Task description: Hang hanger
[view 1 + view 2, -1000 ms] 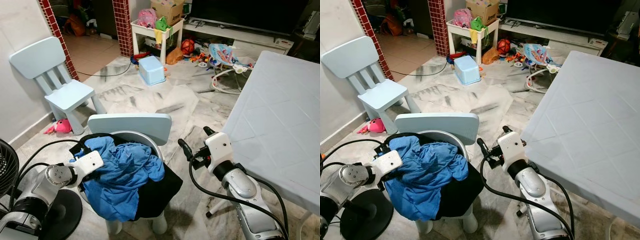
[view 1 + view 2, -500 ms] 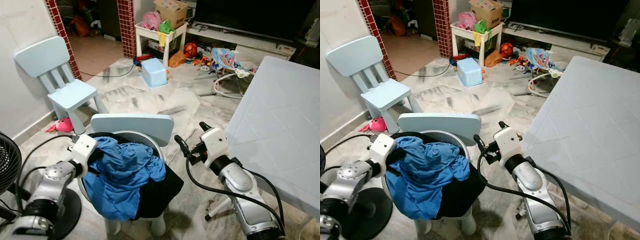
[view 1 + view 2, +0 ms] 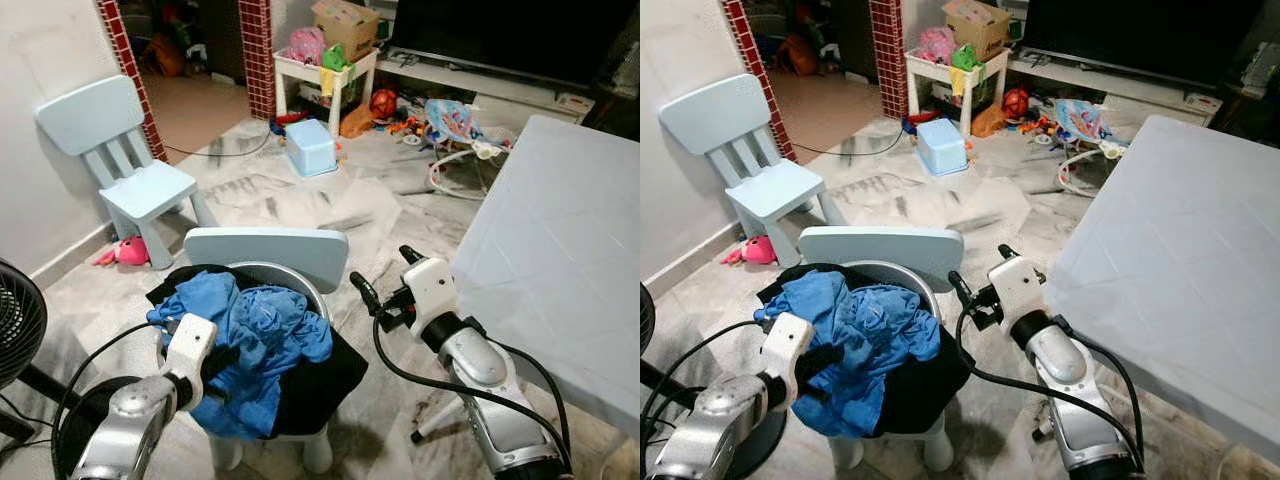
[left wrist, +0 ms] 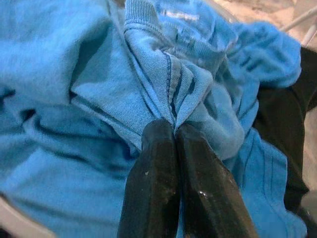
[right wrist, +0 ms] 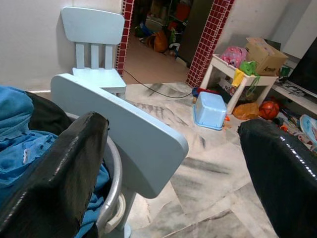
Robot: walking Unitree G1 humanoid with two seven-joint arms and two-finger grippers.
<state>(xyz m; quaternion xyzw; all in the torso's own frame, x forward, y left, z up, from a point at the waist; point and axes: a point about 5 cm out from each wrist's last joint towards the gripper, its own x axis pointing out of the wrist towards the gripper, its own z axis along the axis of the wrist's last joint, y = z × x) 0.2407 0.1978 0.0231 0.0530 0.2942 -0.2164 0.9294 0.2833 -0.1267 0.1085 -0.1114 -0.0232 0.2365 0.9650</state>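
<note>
Left gripper point(image 4: 174, 130): jaws pinched on a fold of the blue shirt point(image 3: 262, 335) heaped on the small chair point(image 3: 266, 256). Right gripper point(image 3: 382, 282): jaws wide, beside chair back. Hanger location undeterminable. Step: garment pickup; next, lift clear.

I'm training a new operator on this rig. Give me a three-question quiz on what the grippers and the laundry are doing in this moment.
1. True or false: the left gripper is shut on the blue shirt.
2. What holds the clothes? A) the table B) the basin on the near chair C) the floor
3. Fill in: the right gripper is ____ and holds nothing.

Key: 1. True; its fingers pinch a fold of the fabric. 2. B. 3. open; it hovers between the chair and the table.
</note>
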